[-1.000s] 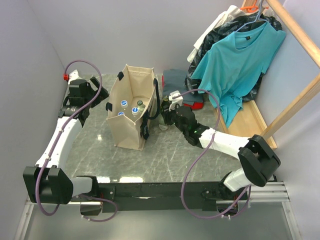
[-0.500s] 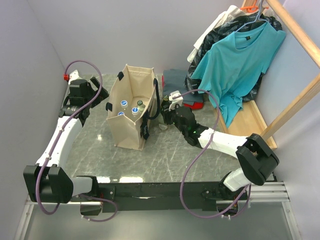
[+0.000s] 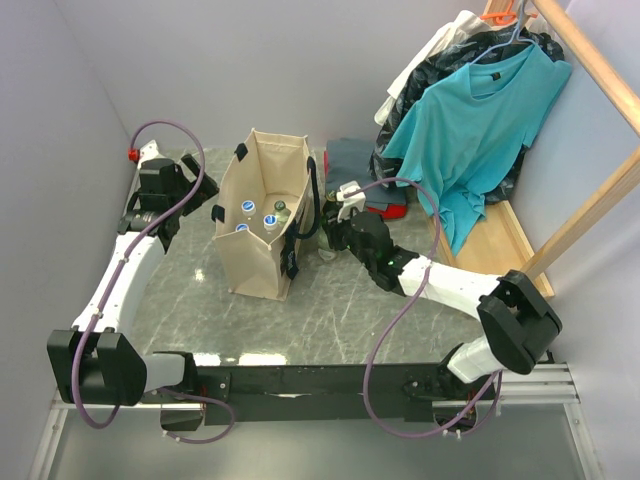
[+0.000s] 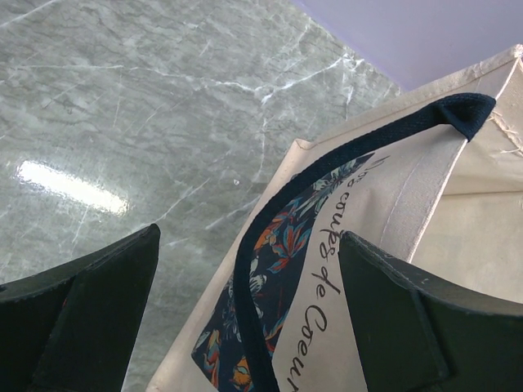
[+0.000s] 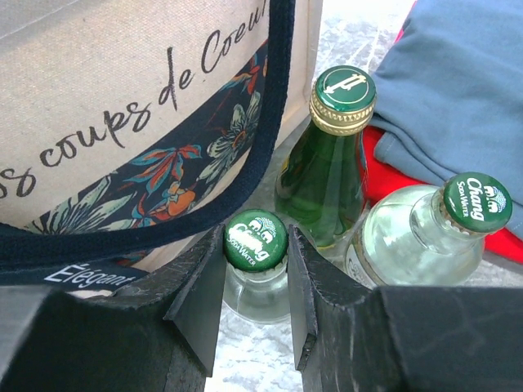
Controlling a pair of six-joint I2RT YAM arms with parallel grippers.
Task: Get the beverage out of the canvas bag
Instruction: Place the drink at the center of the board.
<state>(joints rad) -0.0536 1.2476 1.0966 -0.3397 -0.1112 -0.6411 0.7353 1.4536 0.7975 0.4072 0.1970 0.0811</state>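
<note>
While the left gripper (image 4: 249, 278) is hovering wide open by the bag (image 3: 255, 268), the right gripper (image 5: 256, 273) is clamping a bottle (image 5: 256, 242) outside it, seemingly placing it, needing release next.

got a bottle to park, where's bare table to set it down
Widest bare table: the near strip between the canvas bag and the arm bases. A smaller patch sits between the bag and the left arm. Crowded: right of the bag, where the right gripper holds a clear bottle beside two more bottles and folded cloth.
</note>
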